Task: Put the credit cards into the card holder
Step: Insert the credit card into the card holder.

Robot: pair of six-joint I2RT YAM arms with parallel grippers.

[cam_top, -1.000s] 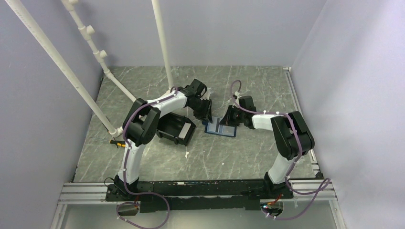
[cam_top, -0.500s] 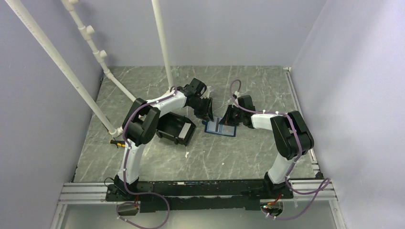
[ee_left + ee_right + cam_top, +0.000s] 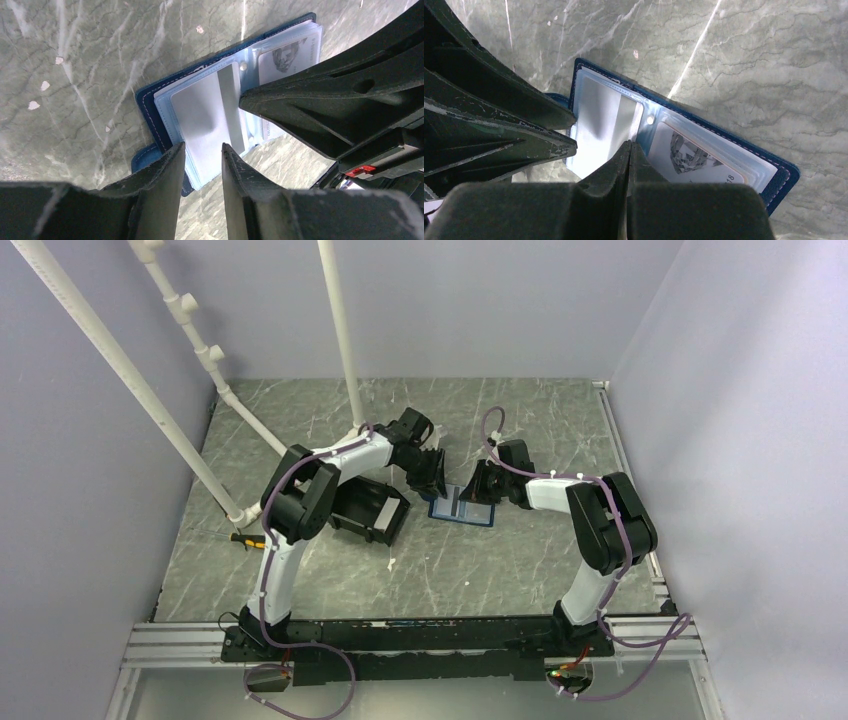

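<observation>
The navy card holder (image 3: 144, 100) lies open on the worktop (image 3: 75, 75), a pale card (image 3: 200, 120) in its clear bluish sleeve (image 3: 162, 102). My left pincer (image 3: 202, 146) stands spread at its edge; my right pincer (image 3: 630, 145), pressed together, touches its middle.

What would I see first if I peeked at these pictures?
An open blue card holder lies on the table, holding a pale card and a picture card. Two black claws meet over it: the left claw open, the right claw shut at its fold.
</observation>
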